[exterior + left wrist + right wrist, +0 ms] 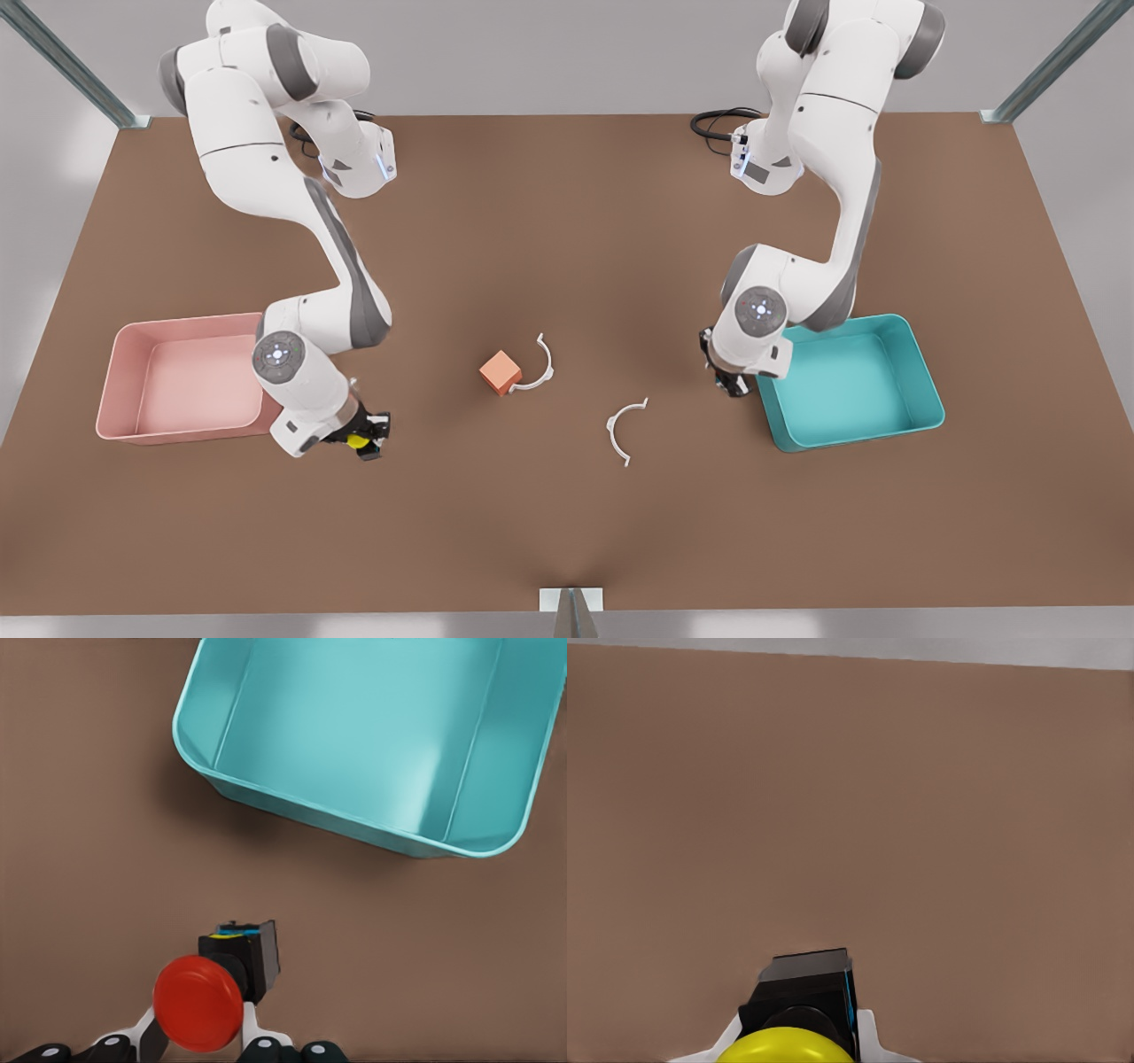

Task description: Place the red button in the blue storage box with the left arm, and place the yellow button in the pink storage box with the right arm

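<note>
2 grippers each held a button: the left gripper (199, 1041) clamped the red button (198, 1003) beside the blue storage box (921, 390); the right gripper (365, 436) apparently gripped the yellow button (357, 439) near the pink storage box (120, 372).

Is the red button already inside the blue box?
No, the red button is clamped in the left end effector over the bare table, outside the blue box.
</note>
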Robot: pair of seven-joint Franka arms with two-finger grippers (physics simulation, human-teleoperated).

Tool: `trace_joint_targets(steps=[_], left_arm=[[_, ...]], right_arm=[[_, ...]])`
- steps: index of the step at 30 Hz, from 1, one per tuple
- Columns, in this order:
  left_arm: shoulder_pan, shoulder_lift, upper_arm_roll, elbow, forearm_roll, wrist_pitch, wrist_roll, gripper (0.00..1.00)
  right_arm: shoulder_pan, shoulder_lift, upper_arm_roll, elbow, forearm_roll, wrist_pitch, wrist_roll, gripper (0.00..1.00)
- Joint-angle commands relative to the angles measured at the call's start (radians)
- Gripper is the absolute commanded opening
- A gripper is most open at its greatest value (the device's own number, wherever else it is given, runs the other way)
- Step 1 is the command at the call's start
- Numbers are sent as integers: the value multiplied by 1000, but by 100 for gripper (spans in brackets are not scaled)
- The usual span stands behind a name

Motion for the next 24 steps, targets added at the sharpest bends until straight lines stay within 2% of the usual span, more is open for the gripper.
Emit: trace_joint_targets(steps=[1, 3, 6, 11, 12, 13, 17, 18, 21, 22, 23, 24], left_arm=[[0, -5, 0, 35, 18, -125, -34, 32], [17, 0, 6, 73, 20, -149, 40, 32], [88, 21, 6, 144, 20, -160, 129, 32], [223, 98, 6, 231, 23, -159, 356, 35], [232, 107, 6, 233, 21, -159, 373, 47], [230, 115, 6, 233, 18, -159, 370, 100], [223, 110, 0, 233, 20, -217, 376, 100], [216, 101, 0, 239, 21, -258, 477, 100], [193, 69, -26, 412, 15, -499, 900, 100], [195, 2, -50, 414, 10, -519, 1237, 100], [193, -31, -55, 430, 14, -582, 1588, 100], [197, -63, -54, 472, 14, -628, 1884, 100]], right_arm=[[-34, -27, 4, -25, -13, -103, -190, 42], [-71, -125, 4, -149, -15, -97, -213, 42], [-144, -188, 13, -249, -15, -88, -268, 42], [-316, -205, 15, -295, -13, -92, -478, 42], [-345, -205, 15, -298, -13, -92, -521, 42], [-376, -206, 15, -298, -13, -100, -579, 42], [-466, -182, 15, -316, -13, -123, -684, 42], [-503, -176, 15, -333, -13, -122, -736, 43], [-529, -100, 15, -344, -13, -63, -754, 44], [-532, -79, 15, -342, -12, -50, -757, 80], [-536, -74, 15, -341, -10, -46, -756, 100], [-536, -74, 15, -339, -10, -46, -754, 100]])
